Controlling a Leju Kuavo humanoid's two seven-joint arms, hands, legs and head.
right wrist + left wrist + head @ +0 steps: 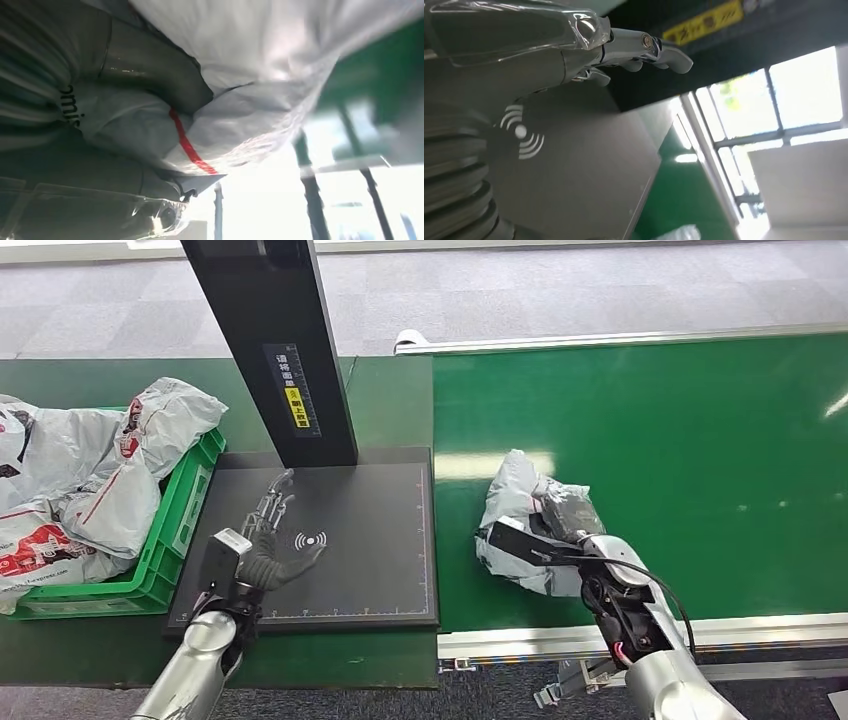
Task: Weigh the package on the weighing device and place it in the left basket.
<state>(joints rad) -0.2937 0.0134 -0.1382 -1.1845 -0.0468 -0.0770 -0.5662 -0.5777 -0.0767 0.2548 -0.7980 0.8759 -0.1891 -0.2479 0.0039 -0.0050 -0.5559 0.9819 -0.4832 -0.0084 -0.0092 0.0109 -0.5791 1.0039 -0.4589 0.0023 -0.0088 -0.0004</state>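
Right hand (560,525) grips the package (520,505) at the belt's (650,420) left edge; better lift it clear before swinging onto the scale (380,530), left hand (270,555) spread above.

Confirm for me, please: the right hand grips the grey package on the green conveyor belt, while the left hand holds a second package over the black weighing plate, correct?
Not quite. The left hand holds nothing; the head view shows it open, fingers spread over the black weighing plate. The rest stands: the right hand grips the grey package on the green conveyor belt.
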